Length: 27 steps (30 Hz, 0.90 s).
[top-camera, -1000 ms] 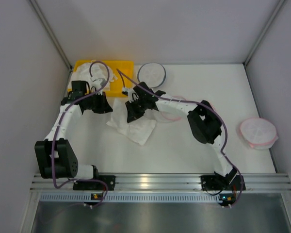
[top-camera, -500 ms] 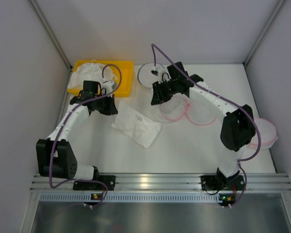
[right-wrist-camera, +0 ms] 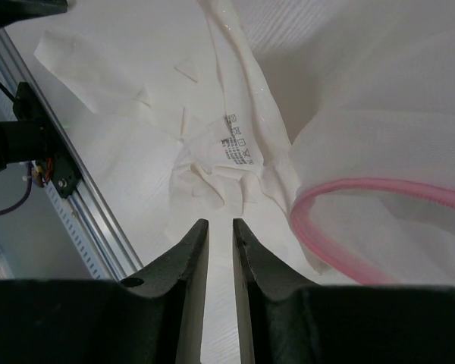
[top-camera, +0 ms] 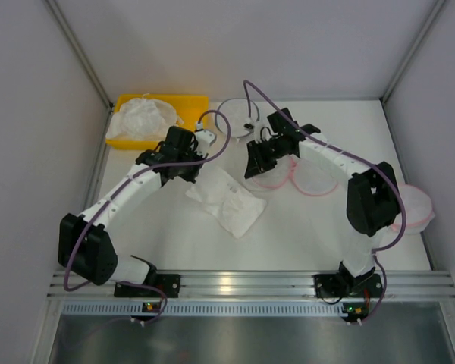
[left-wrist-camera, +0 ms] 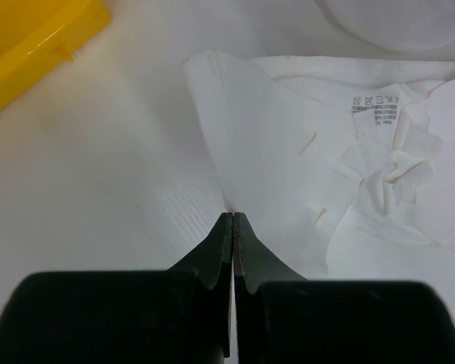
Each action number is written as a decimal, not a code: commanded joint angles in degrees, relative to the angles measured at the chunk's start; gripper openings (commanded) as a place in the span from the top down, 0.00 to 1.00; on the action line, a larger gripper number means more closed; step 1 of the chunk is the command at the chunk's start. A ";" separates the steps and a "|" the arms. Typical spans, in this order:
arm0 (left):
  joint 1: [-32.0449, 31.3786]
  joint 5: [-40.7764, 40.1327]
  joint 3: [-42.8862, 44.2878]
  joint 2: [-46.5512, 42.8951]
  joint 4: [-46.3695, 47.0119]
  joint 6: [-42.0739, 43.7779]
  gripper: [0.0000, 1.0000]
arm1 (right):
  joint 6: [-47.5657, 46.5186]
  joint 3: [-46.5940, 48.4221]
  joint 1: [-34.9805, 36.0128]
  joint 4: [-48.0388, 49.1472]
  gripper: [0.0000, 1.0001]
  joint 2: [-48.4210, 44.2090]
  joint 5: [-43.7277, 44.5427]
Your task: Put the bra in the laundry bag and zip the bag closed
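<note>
Bra: soft white fabric bra [top-camera: 229, 203] hangs from the left gripper above the counter [top-camera: 311, 243], just outside the pink-rimmed round white mesh laundry bag [top-camera: 312, 176].
Left hand [left-wrist-camera: 233, 218]: shut, tips at the bra's edge.
Right hand [right-wrist-camera: 220, 226]: narrow gap, empty.
Risk: the shut fingers grip the fabric only by its edge.

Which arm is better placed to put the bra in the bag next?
Left, probably: the left gripper, jaws shut, holds the edge of the bra. The right gripper hovers by the laundry bag, suited to holding that.
</note>
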 commanded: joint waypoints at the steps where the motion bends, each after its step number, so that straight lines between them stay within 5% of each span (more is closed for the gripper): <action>1: 0.05 -6.20 1.94 -0.48 -0.02 -0.55 1.00 | -0.01 -0.04 1.85 1.00 0.80 -2.29 -2.67; 7: 2.34 -5.07 0.45 -2.25 -1.34 2.96 1.00 | 3.59 -1.10 6.69 7.15 0.79 0.43 -3.37; 16: 14.46 1.96 1.24 -1.54 -3.54 11.75 1.00 | 10.26 6.54 10.65 14.36 0.78 10.88 -4.60; 27: 15.79 9.44 1.24 0.30 -3.45 13.52 1.00 | 20.90 16.13 11.79 23.24 0.78 23.98 -8.65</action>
